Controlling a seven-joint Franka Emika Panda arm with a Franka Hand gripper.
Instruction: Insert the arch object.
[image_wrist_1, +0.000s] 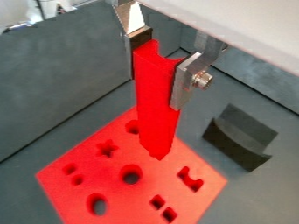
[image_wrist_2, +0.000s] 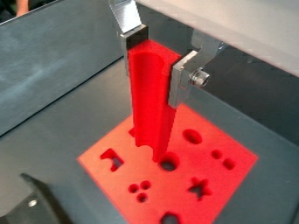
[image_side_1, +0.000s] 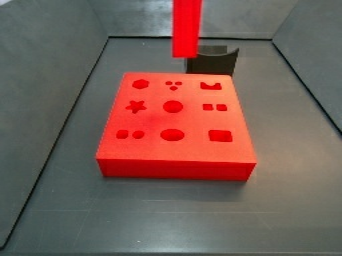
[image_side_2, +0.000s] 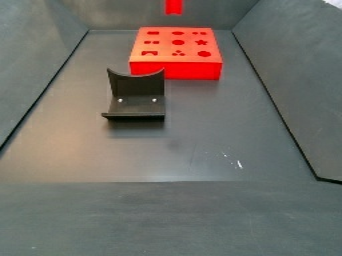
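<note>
My gripper (image_wrist_1: 163, 59) is shut on the arch object (image_wrist_1: 152, 105), a long bright red bar that hangs upright between the silver fingers. It shows its flat side in one wrist view and its grooved side in the other. The bar's lower end hangs above the wide red board (image_wrist_1: 70, 171) with shaped holes, apart from it. In a side view only the bar's lower part (image_side_1: 187, 28) shows, above the board's (image_side_1: 194, 120) far edge; the gripper is out of frame. The bar's tip (image_side_2: 174, 6) also shows above the board (image_side_2: 174, 68).
The dark fixture (image_side_2: 134, 100) with a curved notch stands on the grey floor beside the board; it also shows in three other views (image_side_1: 214, 60) (image_wrist_1: 239, 136) (image_wrist_2: 41, 206). Grey walls enclose the floor on all sides.
</note>
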